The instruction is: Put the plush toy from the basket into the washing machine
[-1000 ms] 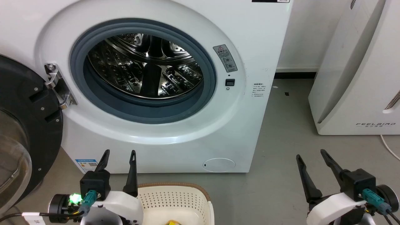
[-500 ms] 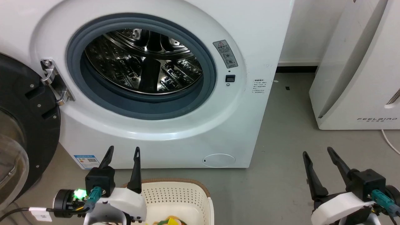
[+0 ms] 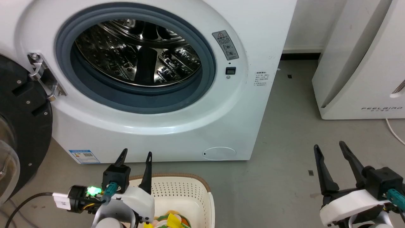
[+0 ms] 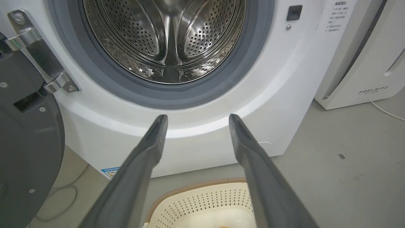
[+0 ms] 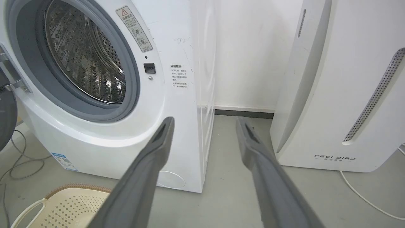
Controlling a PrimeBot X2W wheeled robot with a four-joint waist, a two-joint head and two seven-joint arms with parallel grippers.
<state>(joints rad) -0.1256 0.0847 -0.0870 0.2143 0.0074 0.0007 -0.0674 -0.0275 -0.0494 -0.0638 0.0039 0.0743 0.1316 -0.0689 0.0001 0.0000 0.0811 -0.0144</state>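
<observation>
The large white front-loading washing machine (image 3: 177,139) stands with its black-framed glass door (image 3: 22,126) swung wide to the robot's left. This bares the round grey rubber seal (image 3: 139,106) and the shiny perforated steel drum (image 3: 136,53) behind it. On the grey floor (image 3: 284,164), just in front of the machine's base and below the porthole, sits the cream-white perforated plastic basket (image 3: 180,193) with its brown woven-look rim. The small plush toy (image 3: 172,220) lies down inside the basket. It is cut off by the lower edge of the head view, so only a yellow part, some green and a pale peach patch show. The left hand (image 3: 136,152) hangs above the basket's left side, apart from the toy. Its two long dark fingers are spread and released, gripping nothing, and they point at the machine's lower front. In the left wrist view the basket's far rim shows between those fingers. The right hand (image 3: 328,145) hovers over bare floor, well to the right of the basket. It is likewise released, with nothing between its fingers, and in its wrist view it aims at the gap between the machine and the white slanted "FEELBIRD" appliance (image 3: 364,63). A thin white cable (image 3: 392,134) trails on the floor beside that appliance.
</observation>
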